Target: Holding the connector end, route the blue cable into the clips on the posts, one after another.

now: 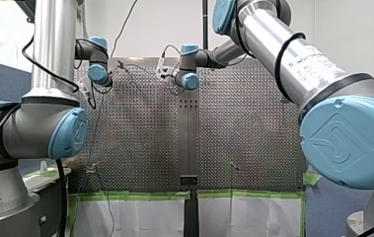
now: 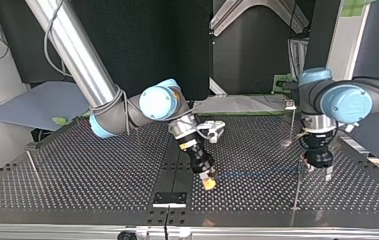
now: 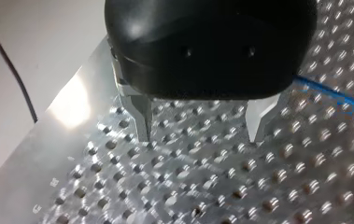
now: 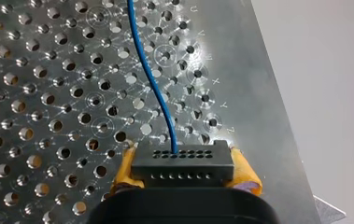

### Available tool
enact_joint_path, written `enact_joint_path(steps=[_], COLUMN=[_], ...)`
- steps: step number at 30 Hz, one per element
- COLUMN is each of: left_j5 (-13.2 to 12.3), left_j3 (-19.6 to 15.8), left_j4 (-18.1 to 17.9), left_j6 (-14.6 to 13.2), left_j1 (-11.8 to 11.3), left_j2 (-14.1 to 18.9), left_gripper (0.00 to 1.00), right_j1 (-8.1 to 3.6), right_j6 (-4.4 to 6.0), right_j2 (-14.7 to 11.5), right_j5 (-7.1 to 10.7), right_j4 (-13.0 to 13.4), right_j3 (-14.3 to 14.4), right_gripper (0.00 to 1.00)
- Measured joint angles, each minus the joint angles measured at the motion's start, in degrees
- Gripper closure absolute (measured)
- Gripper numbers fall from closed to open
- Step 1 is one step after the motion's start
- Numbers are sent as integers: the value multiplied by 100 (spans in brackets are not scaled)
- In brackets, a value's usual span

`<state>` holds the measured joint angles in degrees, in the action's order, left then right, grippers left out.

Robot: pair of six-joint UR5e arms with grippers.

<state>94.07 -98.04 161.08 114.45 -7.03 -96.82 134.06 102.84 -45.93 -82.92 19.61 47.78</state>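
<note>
A perforated metal table (image 2: pixel 102 170) fills the workspace, with dark panels behind it in the top view. The right gripper (image 2: pixel 208 181) sits low near the middle of the table's edge closest to that camera. Its yellow pads (image 4: pixel 244 172) are clamped on the black connector (image 4: pixel 184 163).

From the connector the blue cable (image 4: pixel 153 84) runs slack across the holes toward the left gripper (image 3: pixel 201 135), whose metal fingers stand apart over the table with nothing between them. A thin post (image 2: pixel 297 187) stands just beside it, and another (image 2: pixel 292 125) stands nearer the far edge.

The step probably calls for lifting the connector to clip height and drawing the cable lightly taut. The cable would then be eased sideways into the clip mouth without twisting.

The clips are too small to read. Whether the cable sits in any of them cannot be told, and its far end is out of sight.
</note>
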Motion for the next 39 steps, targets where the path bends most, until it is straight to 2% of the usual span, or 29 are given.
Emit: enact_joint_path(steps=[18,27,31,39], left_j5=[-374,-579,-743,-871], left_j3=[-912,-1367,-1411,-1416], left_j4=[420,684,680,617], left_j6=[227,-35,-135,-465], left_j1=[48,93,97,89], left_j2=[912,1418,1653,2069], left_gripper=[0,0,0,0], right_j1=[-14,-16,-16,-17], right_j6=[14,27,27,20], right_j2=[8,14,19,33], right_j5=[29,29,35,38], right_j4=[-21,-26,-30,-57], right_j3=[0,0,0,0], right_gripper=[100,100,100,100])
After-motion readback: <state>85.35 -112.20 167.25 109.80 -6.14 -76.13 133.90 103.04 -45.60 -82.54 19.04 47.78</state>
